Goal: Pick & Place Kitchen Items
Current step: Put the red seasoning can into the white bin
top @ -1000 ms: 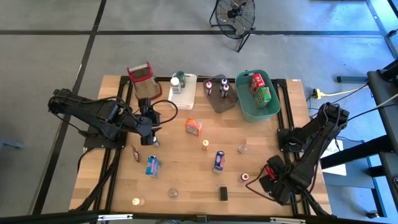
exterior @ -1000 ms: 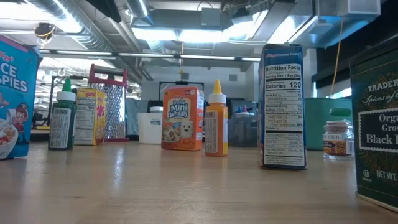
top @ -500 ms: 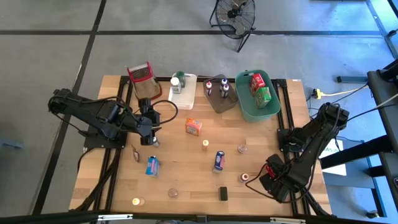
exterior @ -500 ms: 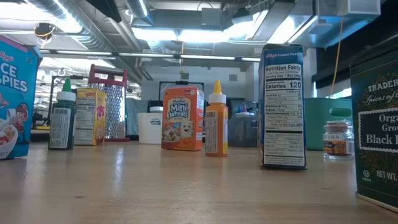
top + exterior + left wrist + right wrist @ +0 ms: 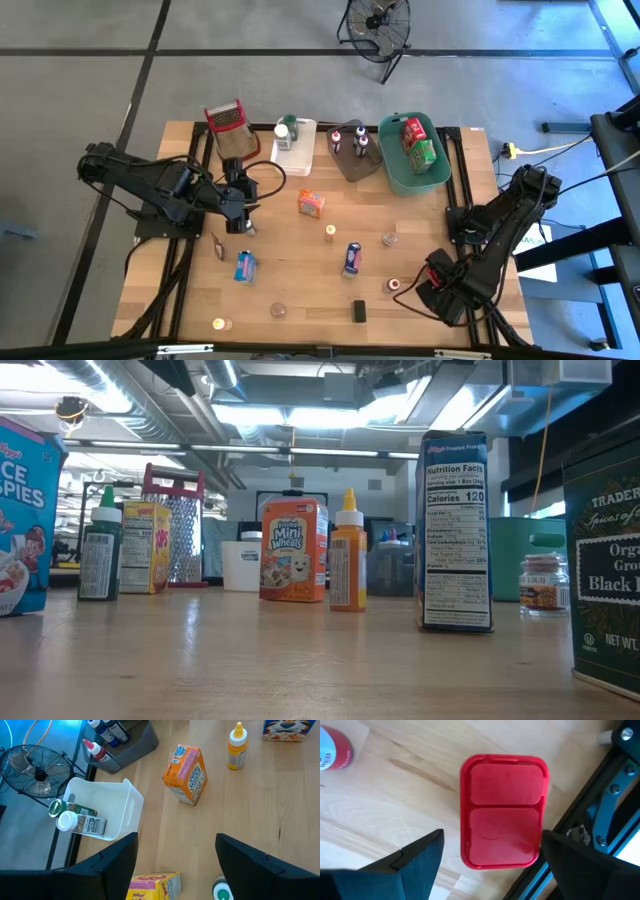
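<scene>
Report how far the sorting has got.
Done: two jars lie in the white bin, bottles stand in the grey bin, boxes sit in the green bin. In hand: nothing held; the open right pincer hovers over a red tin, the open left pincer near a yellow box. Left: about a dozen items on the table.

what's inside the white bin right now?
The white bin holds two small bottles lying side by side, one green-capped, one white-capped. The rest of its floor shows bare; anything under the bottles is hidden.
</scene>
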Robot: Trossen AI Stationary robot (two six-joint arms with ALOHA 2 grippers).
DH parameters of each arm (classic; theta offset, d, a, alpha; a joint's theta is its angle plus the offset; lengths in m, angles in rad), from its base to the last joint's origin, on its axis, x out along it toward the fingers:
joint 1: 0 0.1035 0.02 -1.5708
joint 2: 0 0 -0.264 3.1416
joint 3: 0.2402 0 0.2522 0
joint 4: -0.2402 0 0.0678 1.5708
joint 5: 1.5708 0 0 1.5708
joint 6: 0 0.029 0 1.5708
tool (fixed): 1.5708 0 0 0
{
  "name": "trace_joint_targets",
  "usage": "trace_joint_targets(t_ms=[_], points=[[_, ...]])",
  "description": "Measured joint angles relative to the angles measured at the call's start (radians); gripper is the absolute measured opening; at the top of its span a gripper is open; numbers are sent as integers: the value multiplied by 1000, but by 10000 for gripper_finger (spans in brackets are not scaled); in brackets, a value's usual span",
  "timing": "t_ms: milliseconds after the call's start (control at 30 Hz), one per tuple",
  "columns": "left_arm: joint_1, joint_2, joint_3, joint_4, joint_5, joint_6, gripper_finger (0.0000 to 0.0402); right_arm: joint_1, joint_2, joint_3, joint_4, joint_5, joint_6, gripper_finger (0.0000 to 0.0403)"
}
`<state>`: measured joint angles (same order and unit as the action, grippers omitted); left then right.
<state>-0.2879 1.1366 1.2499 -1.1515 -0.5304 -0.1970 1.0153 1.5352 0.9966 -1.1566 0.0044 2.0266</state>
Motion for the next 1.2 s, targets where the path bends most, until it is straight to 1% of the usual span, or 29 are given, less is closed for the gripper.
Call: trace_joint_targets(t_ms=[233, 533, 633, 967, 1133, 1200], points=[[0, 0, 0, 0, 0, -1, 262, 0, 0, 0, 15, -4, 0, 308], [0, 0, 0, 0, 0, -1, 260, 0, 0, 0, 19, -7, 0, 243], [0, 0, 0, 0, 0, -1, 262, 0, 0, 0, 15, -8, 0, 229], [0, 0, 0, 0, 0, -2, 261, 0, 0, 0, 16, -8, 0, 228], [0, 0, 0, 0, 0, -2, 262, 0, 0, 0, 14, -11, -42, 224], [0, 0, 0, 0, 0, -2, 262, -1, -2, 7, -3, -27, -45, 223]])
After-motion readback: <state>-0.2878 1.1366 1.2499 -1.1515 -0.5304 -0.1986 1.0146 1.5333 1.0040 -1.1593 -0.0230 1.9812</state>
